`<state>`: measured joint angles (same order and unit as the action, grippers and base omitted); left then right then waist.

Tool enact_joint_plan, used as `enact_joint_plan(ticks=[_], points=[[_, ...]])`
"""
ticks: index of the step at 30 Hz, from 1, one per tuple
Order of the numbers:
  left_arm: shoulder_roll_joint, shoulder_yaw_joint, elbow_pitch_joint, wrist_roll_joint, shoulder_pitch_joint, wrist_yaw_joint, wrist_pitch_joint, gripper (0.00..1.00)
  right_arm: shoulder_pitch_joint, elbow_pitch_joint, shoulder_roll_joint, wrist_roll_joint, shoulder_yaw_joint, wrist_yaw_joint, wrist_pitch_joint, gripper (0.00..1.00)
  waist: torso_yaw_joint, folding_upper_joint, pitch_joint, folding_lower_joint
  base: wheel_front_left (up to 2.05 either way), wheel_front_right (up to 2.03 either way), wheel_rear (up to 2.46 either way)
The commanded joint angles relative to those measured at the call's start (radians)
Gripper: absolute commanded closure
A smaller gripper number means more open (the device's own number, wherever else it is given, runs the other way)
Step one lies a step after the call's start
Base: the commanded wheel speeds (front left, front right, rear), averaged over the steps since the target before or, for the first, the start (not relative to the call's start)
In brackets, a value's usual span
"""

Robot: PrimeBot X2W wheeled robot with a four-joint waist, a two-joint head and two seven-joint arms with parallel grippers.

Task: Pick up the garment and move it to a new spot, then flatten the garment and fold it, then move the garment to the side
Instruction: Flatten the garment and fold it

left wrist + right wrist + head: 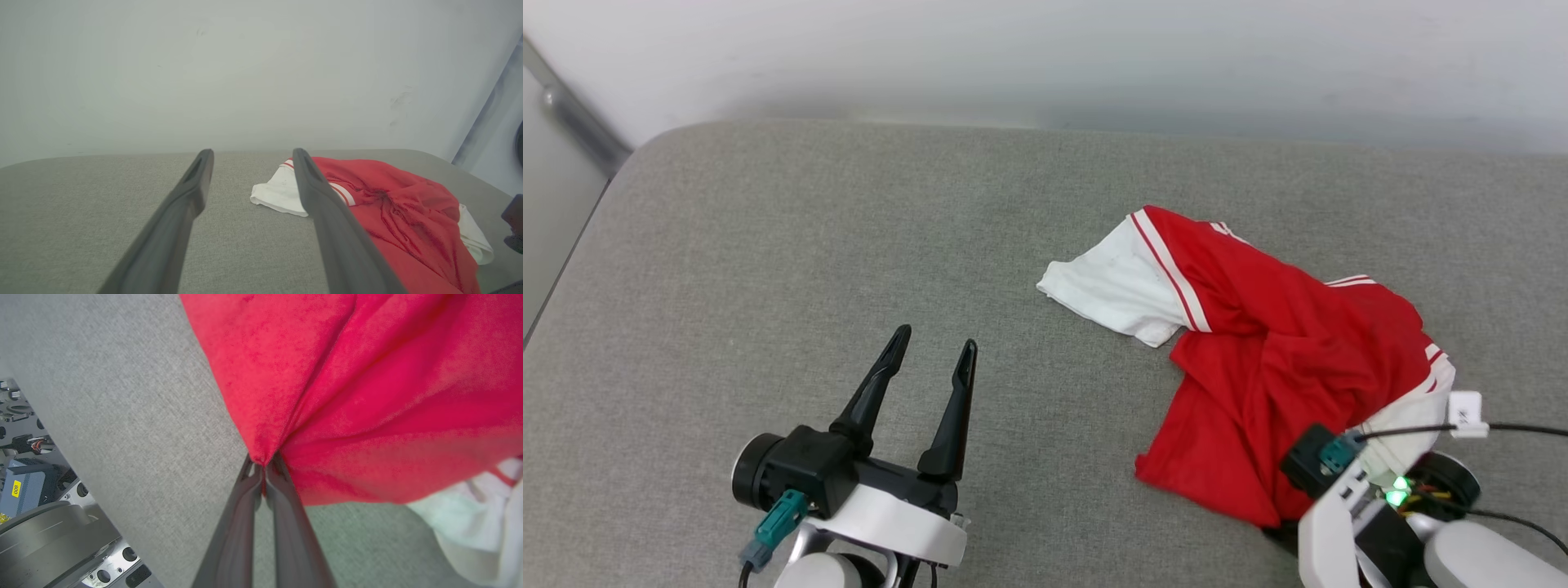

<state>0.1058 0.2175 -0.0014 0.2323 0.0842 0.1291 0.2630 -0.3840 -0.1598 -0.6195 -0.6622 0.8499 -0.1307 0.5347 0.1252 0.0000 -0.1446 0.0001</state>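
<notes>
The garment (1274, 359) lies crumpled on the right of the grey pad (809, 245), one white sleeve (1111, 294) spread toward the middle; the right gripper (263, 465) is pinched tight on a red fold at its near edge; the left gripper (935, 343) hovers wide and empty, well apart from it. The pick-up looks to be in hand; next comes a quick opening of the right gripper. The right wrist view gives the pinch itself, which the head view masks behind the wrist; the head view gives the shirt's whole lie.
</notes>
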Motion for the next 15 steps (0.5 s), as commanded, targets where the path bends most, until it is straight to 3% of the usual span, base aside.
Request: enact_joint_plan(ticks=[1, 6, 15], points=[[0.003, 0.001, 0.0, 0.003, -0.008, 0.002, 0.003, 0.0, 0.036, 0.015, -0.019, -0.012, -0.006, 0.0, 0.005, 1.0, -0.006, 0.0, 0.008, -0.0001, 0.0, 0.0, 0.0], [0.008, -0.008, -0.005, 0.003, -0.024, 0.002, 0.003, 0.0, 0.137, 0.088, -0.073, -0.03, -0.045, 0.0, 0.039, 1.0, -0.016, 0.0, 0.019, -0.0001, 0.0, 0.0, 0.0], [0.01, -0.011, -0.001, 0.0, -0.035, 0.002, 0.003, 0.0, 0.325, 0.242, -0.176, -0.062, -0.119, 0.0, 0.199, 1.0, -0.045, 0.0, 0.035, -0.0001, 0.0, 0.0, 0.0]])
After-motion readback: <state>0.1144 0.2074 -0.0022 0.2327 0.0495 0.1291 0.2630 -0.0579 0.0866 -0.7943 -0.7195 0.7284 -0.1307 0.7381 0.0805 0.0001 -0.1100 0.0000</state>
